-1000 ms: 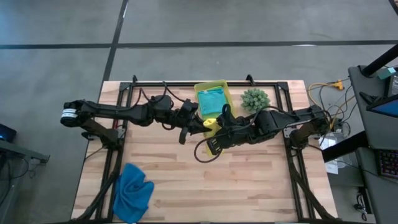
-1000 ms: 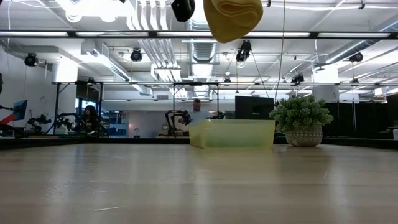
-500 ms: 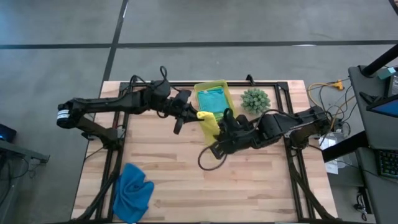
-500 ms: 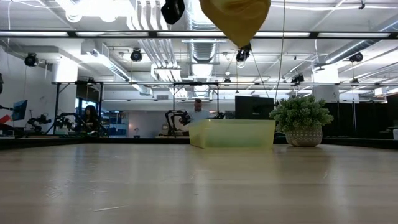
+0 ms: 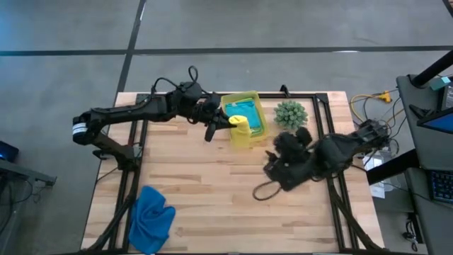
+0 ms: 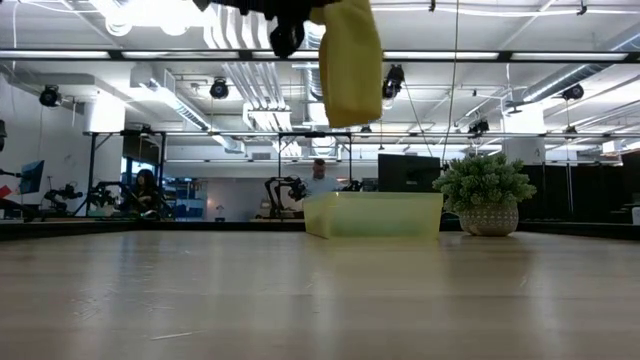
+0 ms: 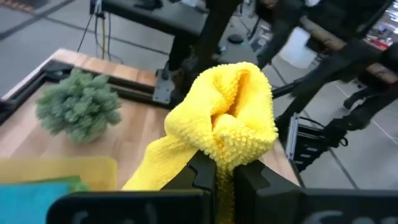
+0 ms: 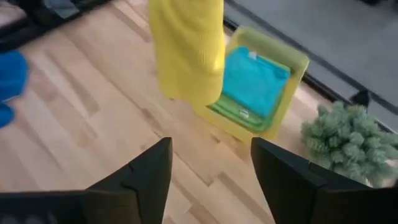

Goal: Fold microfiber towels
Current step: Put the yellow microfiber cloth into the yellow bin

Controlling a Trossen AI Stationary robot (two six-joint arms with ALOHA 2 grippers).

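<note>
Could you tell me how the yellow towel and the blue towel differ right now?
The yellow towel hangs in the air from the shut left pincer, over the bin's edge; the blue towel lies crumpled on the table, near its front left corner, untouched. Yellow hangs long and narrow; blue is bunched. Both are soft cloths.

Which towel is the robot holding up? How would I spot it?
Find the yellow-green bin at the table's far edge. Just above its near rim hangs the yellow towel, pinched in the left hand. It is the only towel in the air.
</note>
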